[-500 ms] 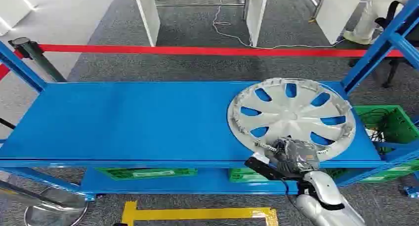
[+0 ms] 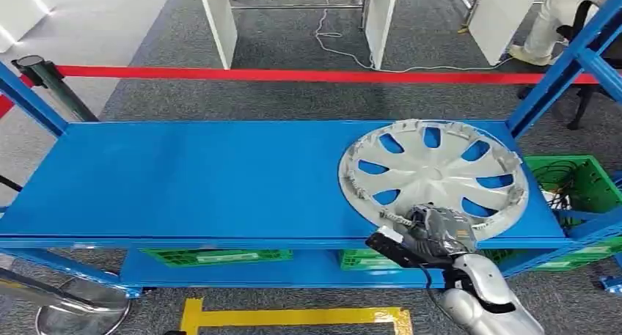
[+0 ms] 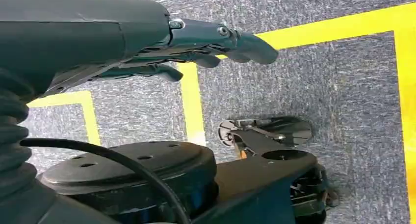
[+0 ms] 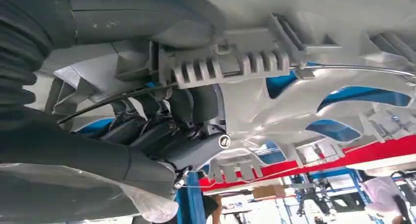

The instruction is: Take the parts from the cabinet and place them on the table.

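Note:
A silver hubcap (image 2: 433, 170) with several oval openings lies at the right end of the blue cabinet shelf (image 2: 183, 174). My right hand (image 2: 440, 231) grips its near rim at the shelf's front edge. In the right wrist view the dark fingers (image 4: 162, 131) curl against the ribbed underside of the hubcap (image 4: 304, 33), with the thumb against the rim. My left hand (image 3: 196, 42) hangs over the grey floor, fingers stretched out and holding nothing.
Blue uprights (image 2: 565, 64) frame the shelf's right end. Green crates (image 2: 216, 256) sit on the lower shelf, and another green crate (image 2: 579, 181) stands to the right. Red barrier tape (image 2: 293, 75) runs behind the cabinet. A stanchion base (image 2: 73, 313) and yellow floor tape (image 2: 293, 318) lie in front.
My right hand has shifted slightly toward me and to the right, and the hubcap has moved a little with it. The left hand has not moved.

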